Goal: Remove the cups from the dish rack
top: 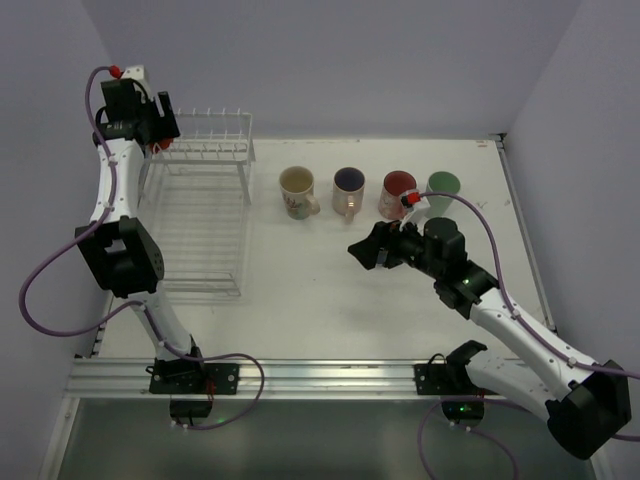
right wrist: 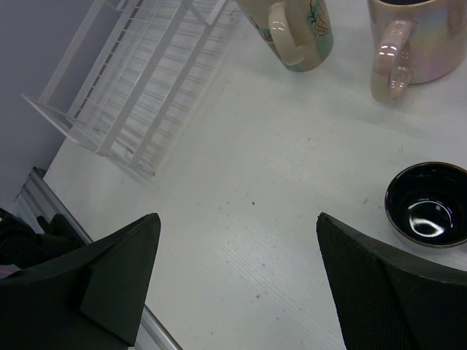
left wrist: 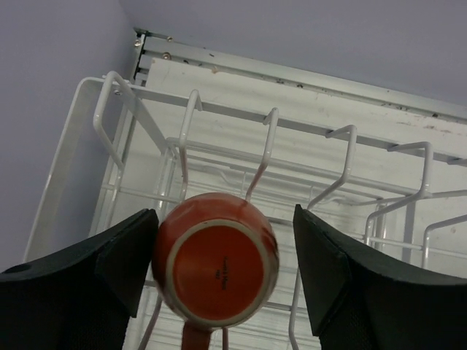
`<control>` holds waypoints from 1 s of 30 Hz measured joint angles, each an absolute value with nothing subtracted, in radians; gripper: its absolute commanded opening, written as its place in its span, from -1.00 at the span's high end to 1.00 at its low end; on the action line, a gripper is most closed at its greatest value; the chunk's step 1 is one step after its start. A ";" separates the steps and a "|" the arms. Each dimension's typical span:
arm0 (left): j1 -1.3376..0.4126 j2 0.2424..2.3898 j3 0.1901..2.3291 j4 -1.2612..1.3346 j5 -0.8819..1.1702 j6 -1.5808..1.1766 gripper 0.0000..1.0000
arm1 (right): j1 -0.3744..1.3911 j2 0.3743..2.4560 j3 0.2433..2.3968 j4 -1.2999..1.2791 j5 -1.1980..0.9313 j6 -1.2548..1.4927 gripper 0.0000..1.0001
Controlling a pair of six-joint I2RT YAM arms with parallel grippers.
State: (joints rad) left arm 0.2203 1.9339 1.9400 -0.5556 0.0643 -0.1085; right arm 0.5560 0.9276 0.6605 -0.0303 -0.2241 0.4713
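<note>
The small orange mug (left wrist: pixel 217 270) hangs upside down on a peg of the dish rack's upper shelf (left wrist: pixel 270 124). My left gripper (left wrist: pixel 225 211) is open around it: the left finger is at the mug's side and the right finger stands apart. In the top view the left gripper (top: pixel 160 133) is over the far left corner of the rack (top: pixel 200 220). The cream (top: pixel 297 190), purple-inside (top: pixel 349 190), red-inside (top: pixel 397 193) and green (top: pixel 443 187) mugs stand in a row on the table. The dark blue cup (right wrist: pixel 427 204) stands upright by my open, empty right gripper (right wrist: pixel 238 216), which also shows in the top view (top: pixel 362 252).
The rack's lower tray (right wrist: pixel 139 80) holds nothing that I can see. The cream mug (right wrist: pixel 292 29) and the pale mug (right wrist: pixel 405 44) stand beyond the right gripper. The aluminium rail (top: pixel 300 375) runs along the table's near edge. Walls close the back and both sides.
</note>
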 measured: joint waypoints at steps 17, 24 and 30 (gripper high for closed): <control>0.220 1.895 1.908 -0.501 0.047 -0.139 0.55 | 0.556 0.930 0.661 -0.029 -0.224 0.472 -0.81; 0.222 1.780 1.898 -0.442 0.104 -0.218 0.63 | 0.556 0.916 0.656 -0.014 -0.227 0.482 -0.81; 0.216 1.581 1.758 -0.290 0.245 -0.332 0.67 | 0.558 0.906 0.656 0.012 -0.233 0.513 -0.81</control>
